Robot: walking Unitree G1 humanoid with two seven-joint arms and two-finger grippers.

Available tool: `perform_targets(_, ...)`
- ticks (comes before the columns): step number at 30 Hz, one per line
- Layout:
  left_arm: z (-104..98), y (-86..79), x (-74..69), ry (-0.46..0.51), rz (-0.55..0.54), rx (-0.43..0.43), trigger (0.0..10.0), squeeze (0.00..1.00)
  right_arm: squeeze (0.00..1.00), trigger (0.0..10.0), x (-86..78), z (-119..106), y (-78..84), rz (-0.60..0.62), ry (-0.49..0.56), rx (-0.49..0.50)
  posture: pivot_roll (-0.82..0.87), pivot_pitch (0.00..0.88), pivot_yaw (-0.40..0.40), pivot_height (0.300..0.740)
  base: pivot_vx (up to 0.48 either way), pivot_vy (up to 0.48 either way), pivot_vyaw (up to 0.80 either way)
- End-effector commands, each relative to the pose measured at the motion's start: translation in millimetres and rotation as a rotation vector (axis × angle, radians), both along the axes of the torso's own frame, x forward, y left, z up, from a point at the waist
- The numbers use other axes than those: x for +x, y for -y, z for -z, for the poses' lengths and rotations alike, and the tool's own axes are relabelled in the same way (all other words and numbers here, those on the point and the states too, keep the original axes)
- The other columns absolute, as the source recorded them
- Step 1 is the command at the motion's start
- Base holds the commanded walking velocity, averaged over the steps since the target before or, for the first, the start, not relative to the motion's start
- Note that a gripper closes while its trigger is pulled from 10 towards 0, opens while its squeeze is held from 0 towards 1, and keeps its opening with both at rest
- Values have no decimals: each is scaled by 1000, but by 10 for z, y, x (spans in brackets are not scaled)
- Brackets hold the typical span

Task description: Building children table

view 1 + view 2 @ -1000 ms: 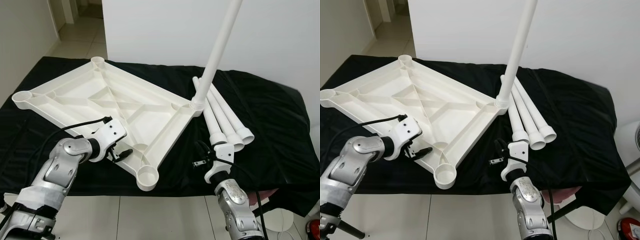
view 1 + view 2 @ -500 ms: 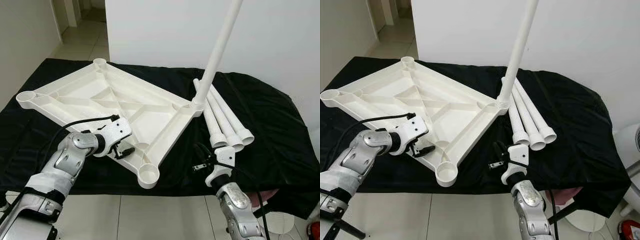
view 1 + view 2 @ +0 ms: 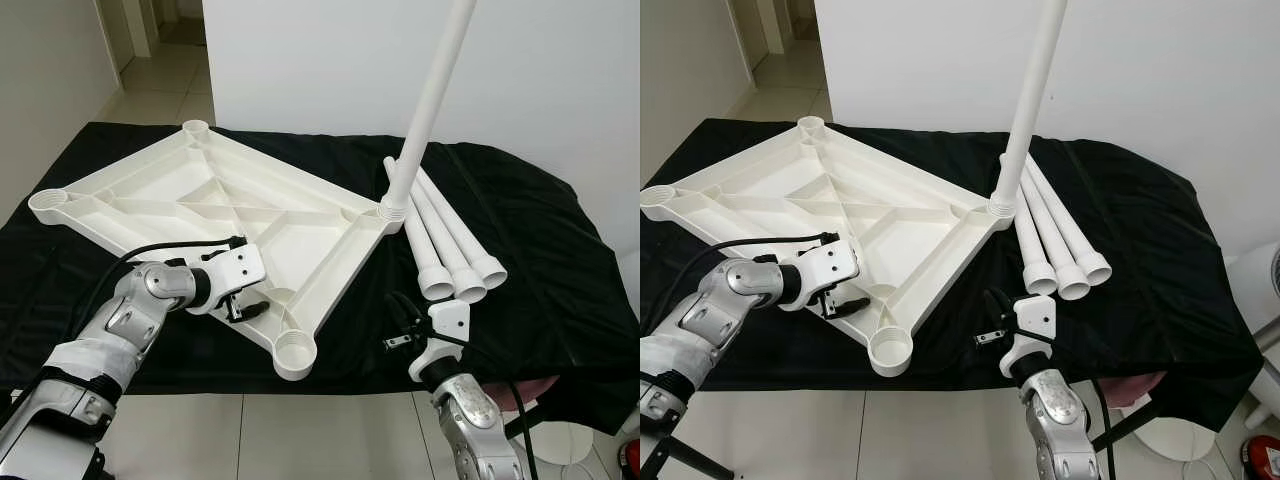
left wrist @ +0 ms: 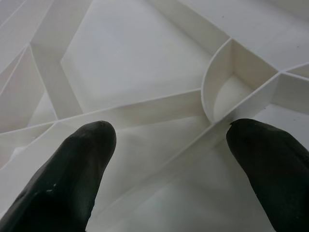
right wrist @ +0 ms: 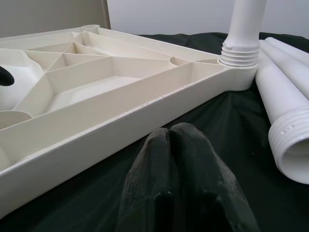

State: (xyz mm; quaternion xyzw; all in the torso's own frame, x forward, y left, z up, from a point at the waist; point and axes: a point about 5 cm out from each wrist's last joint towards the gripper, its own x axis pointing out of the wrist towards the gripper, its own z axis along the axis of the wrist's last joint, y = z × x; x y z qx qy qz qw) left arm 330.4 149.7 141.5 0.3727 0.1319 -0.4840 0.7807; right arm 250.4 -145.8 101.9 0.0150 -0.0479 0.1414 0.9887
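Lying upside down on the black cloth [image 3: 540,230], the white tabletop [image 3: 160,195] is seen with its ribbed underside up, and one leg [image 3: 430,100] is already stood upright in the corner socket nearest the loose parts. Three more legs [image 3: 450,245] are laid side by side on the cloth just beside that fitted corner, threaded ends toward the robot. Three sockets are judged to be waiting, the near socket [image 3: 293,355] among them. The left gripper [image 3: 243,303] is held low over the tabletop's near edge, just beside that socket; in the left wrist view its fingers [image 4: 72,169] are spread wide over the ribs with nothing between them. The right gripper [image 3: 405,322] is held low over the cloth between the tabletop's edge and the loose legs, and in the right wrist view its fingertips [image 5: 181,169] are pressed together, nothing gripped. So the leg-fitting step is judged to be in hand, one of four done. Next, a loose leg would need to be taken up by the right gripper, which must first be opened, while the tabletop is steadied on the left; the threaded end must then be lined up squarely with an empty socket.
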Motion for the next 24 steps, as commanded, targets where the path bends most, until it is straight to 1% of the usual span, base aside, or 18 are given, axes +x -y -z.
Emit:
perform_targets(1, 224, 0, -212, -264, 180, 42, 10000, 0, 0, 10000, -12, -3, 48, 20, -6, -11, -51, 0, -45, 740, 0, 0, 0)
perform_targets(3, 238, -15, -266, -304, 219, 20, 10000, 0, 0, 10000, -10, -6, 59, 25, -8, -12, -49, 0, -43, 740, 0, 0, 0)
perform_targets(4, 256, -39, -298, -319, 237, 25, 10000, 0, 0, 10000, -3, -10, 62, 27, -7, -14, -49, 0, -43, 740, 0, 0, 0)
perform_targets(5, 270, -54, -320, -326, 249, 31, 10000, 0, 0, 10000, -4, -13, 67, 28, -6, -15, -47, 0, -42, 740, 0, 0, 0)
perform_targets(7, 270, -54, -320, -326, 249, 31, 10000, 0, 0, 10000, -4, -13, 67, 28, -6, -15, -47, 0, -42, 740, 0, 0, 0)
perform_targets(9, 306, -118, -385, -345, 286, 75, 10000, 0, 0, 10000, 4, -16, 78, 32, -5, -16, -44, 0, -32, 740, 0, 0, 0)
perform_targets(11, 308, -174, -417, -352, 315, 115, 10000, 0, 0, 10000, 20, -12, 84, 40, -5, -15, -43, 0, -29, 740, 0, 0, 0)
perform_targets(16, 300, -192, -427, -361, 326, 127, 10000, 0, 0, 10000, 23, -11, 86, 47, -3, -12, -45, 0, -24, 740, 0, 0, 0)
perform_targets(17, 298, -213, -439, -367, 338, 145, 10000, 0, 0, 10000, 21, -11, 85, 50, -2, -14, -53, 0, -14, 740, 0, 0, 0)
perform_targets(19, 285, -228, -414, -357, 346, 173, 10000, 0, 0, 10000, 19, -7, 83, 65, -2, -8, -52, 0, -11, 740, 0, 0, 0)
perform_targets(22, 280, -221, -396, -353, 346, 180, 10000, 0, 0, 10000, 18, -7, 74, 68, -1, -6, -56, 0, -9, 740, 0, 0, 0)
perform_targets(23, 278, -209, -386, -352, 346, 180, 8196, 0, 0, 10000, 20, -11, 64, 68, 0, -4, -59, 0, -7, 740, 0, 0, 0)
perform_targets(24, 280, -196, -387, -355, 353, 178, 6039, 0, 0, 10000, 20, -14, 58, 67, 1, -3, -60, 0, -7, 740, 0, 0, 0)
